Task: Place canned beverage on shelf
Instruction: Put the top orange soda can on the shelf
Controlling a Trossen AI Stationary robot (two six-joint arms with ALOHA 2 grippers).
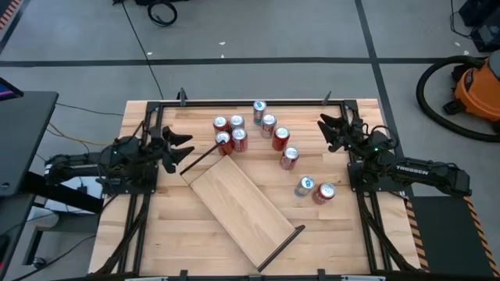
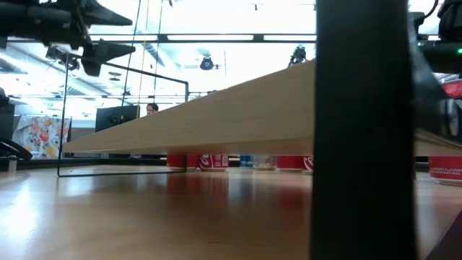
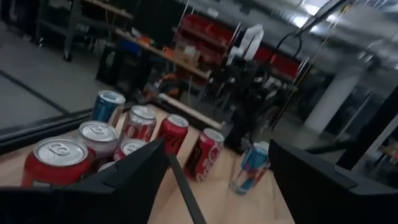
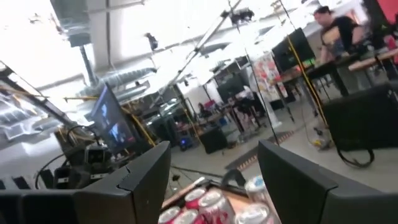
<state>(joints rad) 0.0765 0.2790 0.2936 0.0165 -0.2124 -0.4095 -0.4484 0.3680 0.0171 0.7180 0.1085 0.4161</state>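
Cans [image 1: 269, 133] are what I have to move, and none of them is on the shelf [image 1: 238, 204] yet. I count about ten, red ones and blue ones, standing on the counter [image 1: 344, 234] in a loose curve. A tight bunch sits near 12 o'clock on the counter, and the line runs down to a last pair [image 1: 315, 189] near 3 o'clock.

My left claw [image 1: 178, 148] hangs over the counter's 9 o'clock side. Its two fingers stand partly apart and hold nothing. From this claw, the nearest red can [image 1: 224, 141] lies toward 3 o'clock, close by. A thin black rod [image 1: 200, 156] of the shelf slants toward that can beside my way there, so I would not have to reach over it.

My right claw [image 1: 326, 131] is at the 2 o'clock side, lifted off the counter. Its fingers stand a little apart, with nothing between them. The can [image 1: 290, 158] closest to it lies toward 8 o'clock from the claw.

I see the shelf as a long pale plank lying slantwise in the middle. Its long way runs from about 10 o'clock to about 4 o'clock. The cans all stand on its far side.

I think the left claw has the shorter trip, since its can is nearer and the shelf's near end is right beside it.
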